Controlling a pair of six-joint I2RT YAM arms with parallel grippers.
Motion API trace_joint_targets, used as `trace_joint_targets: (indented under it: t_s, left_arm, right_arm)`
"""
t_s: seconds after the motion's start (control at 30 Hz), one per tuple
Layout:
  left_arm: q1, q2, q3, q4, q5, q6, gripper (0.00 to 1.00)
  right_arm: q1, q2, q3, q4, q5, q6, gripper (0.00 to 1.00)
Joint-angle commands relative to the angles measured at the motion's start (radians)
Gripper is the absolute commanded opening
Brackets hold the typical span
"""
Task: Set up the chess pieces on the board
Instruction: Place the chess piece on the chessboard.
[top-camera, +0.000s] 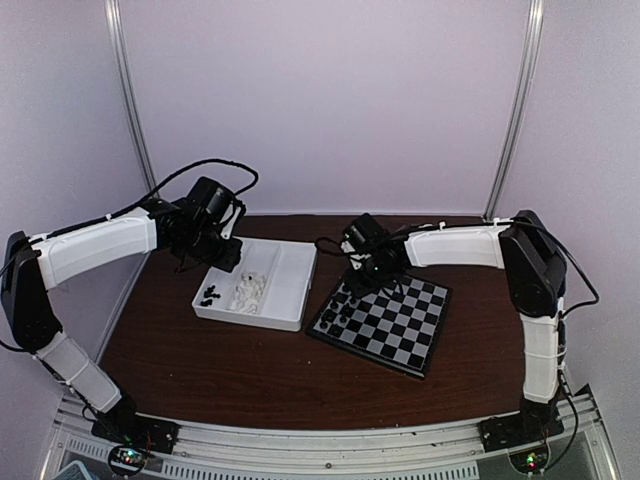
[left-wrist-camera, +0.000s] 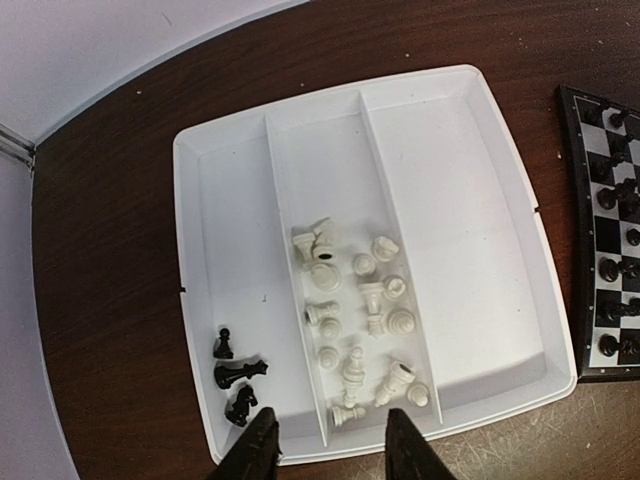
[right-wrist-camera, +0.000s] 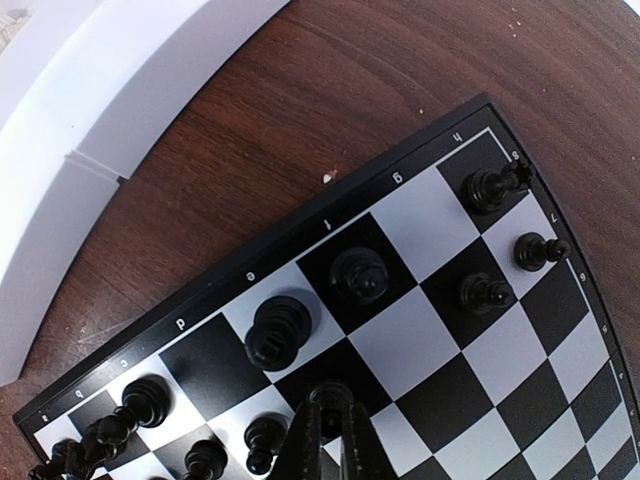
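Plainly, glossy black chess pieces (right-wrist-camera: 357, 273) line the board (right-wrist-camera: 400, 345) along its lettered rim.

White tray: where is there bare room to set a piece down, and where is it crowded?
In the white tray, the compartment nearest the board is wholly bare. The far halves of the other two are free. Crowded: white pieces fill the middle compartment's near half; three black pieces sit at the outer one's near end.

The board (top-camera: 400, 335) lay flat on the worktop (top-camera: 250, 360), black chess pieces (right-wrist-camera: 279, 332) standing along one edge, while white pieces (left-wrist-camera: 360, 320) lay jumbled in the tray's (left-wrist-camera: 470, 200) middle compartment, three black pieces (left-wrist-camera: 238, 375) in the neighbouring one.
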Motion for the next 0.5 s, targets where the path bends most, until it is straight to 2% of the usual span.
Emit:
trace_joint_targets:
  t_s: [0.0, 0.3, 0.47]
  left_arm:
    - [0.015, -0.006, 0.008, 0.03, -0.001, 0.008, 0.37]
    - [0.017, -0.009, -0.002, 0.03, -0.005, 0.004, 0.37]
    - [0.02, -0.01, -0.002, 0.031, -0.007, 0.003, 0.38]
  right_arm:
    - [-0.005, 0.012, 0.031, -0.015, 0.024, -0.01, 0.06]
    - [-0.005, 0.013, 0.026, -0.012, 0.031, -0.01, 0.11]
    - [-0.005, 0.009, 0.032, -0.012, 0.036, -0.011, 0.18]
